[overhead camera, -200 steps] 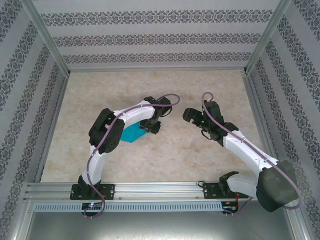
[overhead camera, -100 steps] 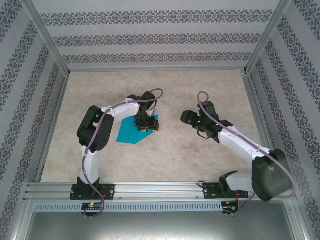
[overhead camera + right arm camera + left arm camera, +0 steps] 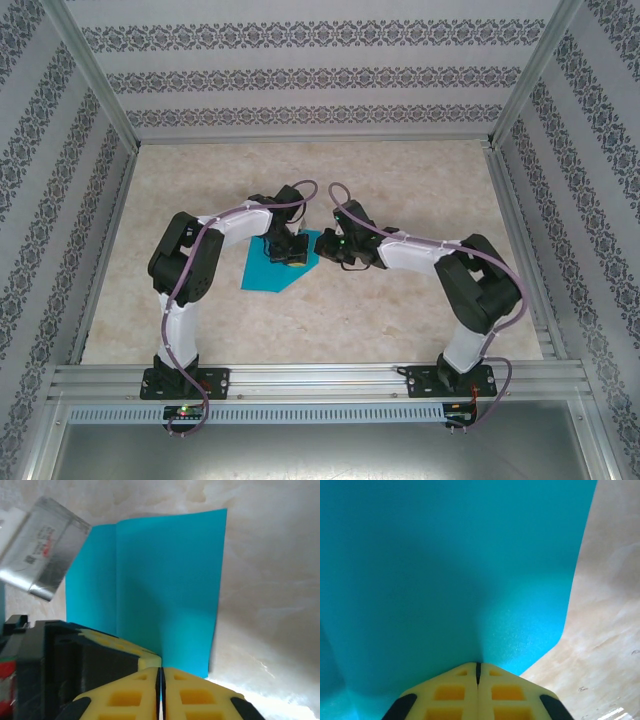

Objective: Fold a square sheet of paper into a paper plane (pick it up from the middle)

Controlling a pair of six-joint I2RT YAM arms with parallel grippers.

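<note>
The teal sheet of paper (image 3: 265, 272) lies near the middle of the pale surface (image 3: 400, 310). The left jaws are pressed shut and pinch the paper, which spreads out past their tips. The right jaws are still closing and do not hold the paper yet. In the right wrist view, 1 fold line (image 3: 116, 580) runs down the sheet.

left claw (image 3: 478, 672): jaws together; right claw (image 3: 161, 677): jaws closing; pose: elbows out, wrists near
</note>
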